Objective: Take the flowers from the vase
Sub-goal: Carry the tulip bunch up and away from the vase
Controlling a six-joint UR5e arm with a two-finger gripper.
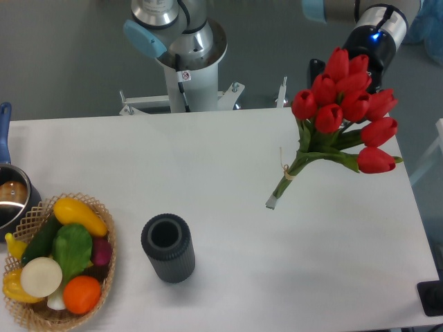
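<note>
A robotics lab is shown: a plain white table is set on a grey floor, and an arm base is bolted to a metal stand behind the table. Props are laid at the table's left end: a toy-food basket and a pot

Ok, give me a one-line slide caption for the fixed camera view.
Red tulip flowers held in the air over the table's right side, clear of the empty grey vase.
</note>
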